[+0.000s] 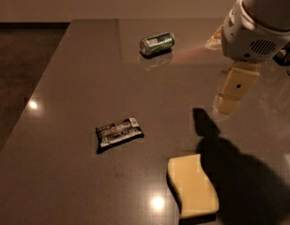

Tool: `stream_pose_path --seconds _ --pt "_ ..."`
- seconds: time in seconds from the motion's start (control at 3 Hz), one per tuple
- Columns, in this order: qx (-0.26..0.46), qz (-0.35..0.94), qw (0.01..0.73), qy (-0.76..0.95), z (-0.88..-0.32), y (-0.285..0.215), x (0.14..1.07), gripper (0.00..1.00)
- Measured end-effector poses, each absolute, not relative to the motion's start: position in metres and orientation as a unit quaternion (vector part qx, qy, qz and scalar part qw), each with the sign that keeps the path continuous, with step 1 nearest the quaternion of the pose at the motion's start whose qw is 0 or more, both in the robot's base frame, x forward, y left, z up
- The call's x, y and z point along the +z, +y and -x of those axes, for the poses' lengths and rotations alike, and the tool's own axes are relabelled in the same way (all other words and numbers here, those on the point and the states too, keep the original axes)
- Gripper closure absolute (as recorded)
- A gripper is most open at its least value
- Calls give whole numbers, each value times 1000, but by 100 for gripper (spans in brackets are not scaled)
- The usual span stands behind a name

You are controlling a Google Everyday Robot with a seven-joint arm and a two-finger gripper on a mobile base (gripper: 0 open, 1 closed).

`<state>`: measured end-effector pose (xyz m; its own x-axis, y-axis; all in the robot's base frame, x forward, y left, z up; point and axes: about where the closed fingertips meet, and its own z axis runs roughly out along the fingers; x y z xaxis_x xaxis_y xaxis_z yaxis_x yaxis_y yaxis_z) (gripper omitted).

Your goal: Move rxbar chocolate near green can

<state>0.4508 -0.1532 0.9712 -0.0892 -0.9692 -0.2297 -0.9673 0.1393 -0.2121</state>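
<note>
The rxbar chocolate (118, 132) lay flat on the dark table (74, 88), left of centre and toward the front, its long side slightly tilted. The green can (157, 43) lay on its side well apart from it, close to the table's far edge, with bare tabletop stretching between the two. The table's left edge ran diagonally beside a darker floor (22, 64). A pale yellow sponge (192, 186) sat near the bar, to its right and closer to the front. The gripper (229, 100) hung above the table's right side, under the arm's white housing (255, 29), and cast a broad shadow (233, 163); its grip stood fully open. The housing partly hid a pale item (214, 37), and dark things (287, 55) at the right border were cut off and could not be identified.
</note>
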Motion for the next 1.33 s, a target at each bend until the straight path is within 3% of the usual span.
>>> stream_pose_path --seconds 0.67,1.33 --pt "65 740 148 652 -432 -39 930 0" --pt "78 794 124 590 -410 55 885 0"
